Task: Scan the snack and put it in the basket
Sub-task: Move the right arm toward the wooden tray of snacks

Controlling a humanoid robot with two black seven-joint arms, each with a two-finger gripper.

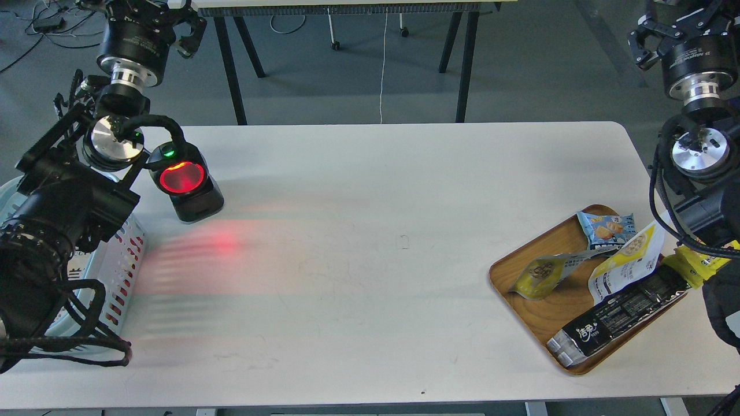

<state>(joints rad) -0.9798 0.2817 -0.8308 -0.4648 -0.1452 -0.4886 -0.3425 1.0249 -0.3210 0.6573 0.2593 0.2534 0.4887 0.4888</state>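
The snack, a small yellow pouch with a silvery-grey top, lies on its side at the left of the wooden tray on the right of the table. At the table's left edge the light blue slotted basket is partly hidden behind my left arm. My left gripper is raised at the top left, above the scanner, open and holding nothing. At the top right my right gripper hangs high above the tray, open and empty too. Both are cut off by the frame's top edge.
A black barcode scanner with a glowing red window stands beside the basket and throws red light on the white table. The tray also holds a light-blue packet, a larger yellow-and-white pouch and a long black pack. Table legs stand behind.
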